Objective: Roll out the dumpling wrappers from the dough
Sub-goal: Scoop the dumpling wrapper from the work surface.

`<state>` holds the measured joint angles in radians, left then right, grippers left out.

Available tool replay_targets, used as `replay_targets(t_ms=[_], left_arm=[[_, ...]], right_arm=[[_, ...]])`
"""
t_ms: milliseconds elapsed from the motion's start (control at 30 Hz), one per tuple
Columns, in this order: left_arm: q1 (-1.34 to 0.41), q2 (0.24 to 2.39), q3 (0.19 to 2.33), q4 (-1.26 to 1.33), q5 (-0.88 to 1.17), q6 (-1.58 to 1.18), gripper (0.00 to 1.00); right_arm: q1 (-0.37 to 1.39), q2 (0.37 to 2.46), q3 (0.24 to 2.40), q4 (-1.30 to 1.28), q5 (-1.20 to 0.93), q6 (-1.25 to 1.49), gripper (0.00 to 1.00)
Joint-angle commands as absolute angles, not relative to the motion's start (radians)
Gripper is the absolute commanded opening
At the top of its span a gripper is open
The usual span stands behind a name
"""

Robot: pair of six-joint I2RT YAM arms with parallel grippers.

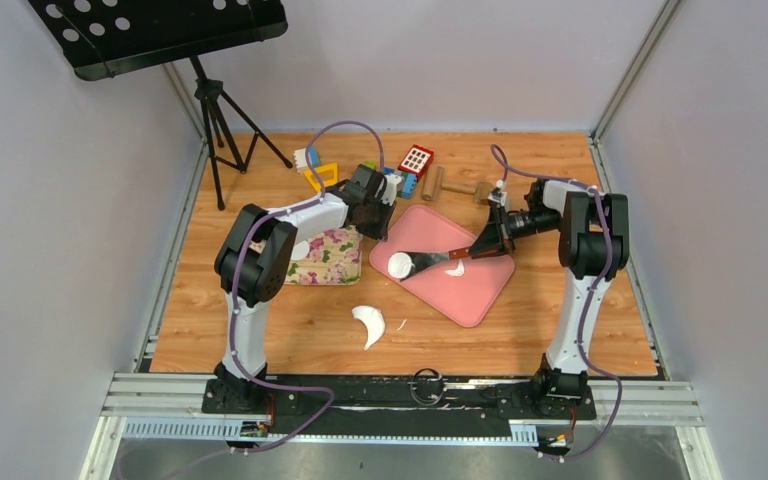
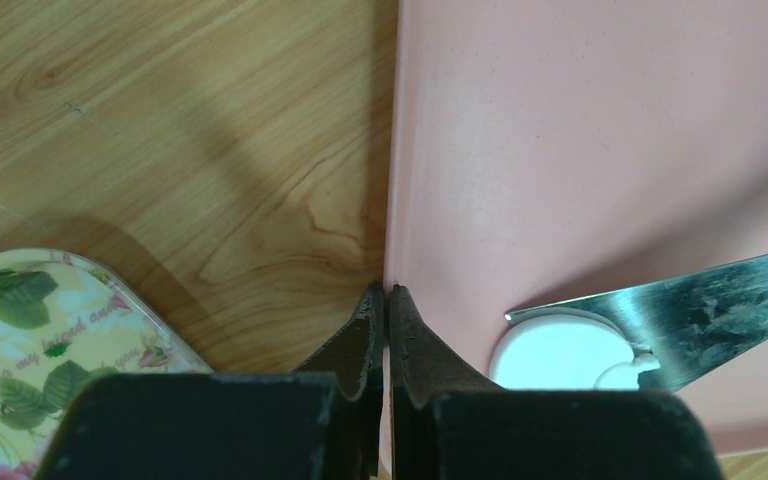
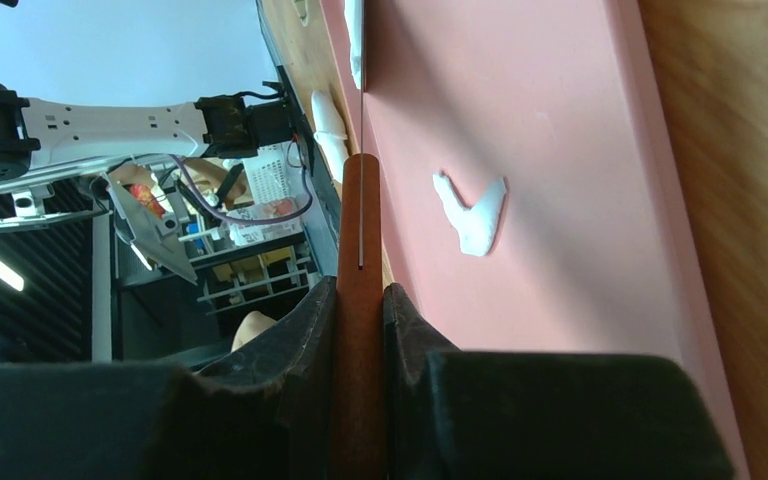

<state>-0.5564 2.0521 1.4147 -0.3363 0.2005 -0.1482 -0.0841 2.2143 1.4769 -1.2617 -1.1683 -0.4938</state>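
My right gripper [image 3: 360, 295] is closed on the brown wooden handle of a flat steel spatula [image 2: 700, 315], the handle clamped edge-on between the jaws so the blade lies flat and low over the pink plastic cutting board [image 1: 470, 295]. The blade reaches toward 9 o'clock, where the thin round white dumpling wrapper [image 2: 550, 355] sits at the board's corner. Its tip lies under the disc. I judge this to be a lifting step, since soft dough would tear if pinched.

My left gripper [image 2: 387, 295] is shut on the board's edge. This is probably to brace the board against the spatula's push.

A small white dough scrap [image 3: 475, 215] lies mid-board. A white dough crescent [image 1: 368, 325] rests on the wooden counter [image 1: 290, 330] at the board's 7 o'clock.
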Motion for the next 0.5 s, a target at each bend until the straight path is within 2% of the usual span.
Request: replay_targets(t_ms=[0, 333, 467], left_arm=[[-0.572, 2.113, 1.393, -0.346, 0.196, -0.17, 0.0], [-0.574, 2.099, 1.392, -0.35, 0.172, -0.172, 0.0], [-0.558, 2.056, 1.402, -0.342, 0.216, -0.169, 0.39]], right_arm=[[-0.052, 2.237, 1.518, -1.187, -1.206, -0.524, 0.0], [-0.063, 2.273, 1.56, -1.25, -1.309, -0.609, 0.0], [-0.088, 2.315, 1.628, -1.493, -1.385, -0.842, 0.0]])
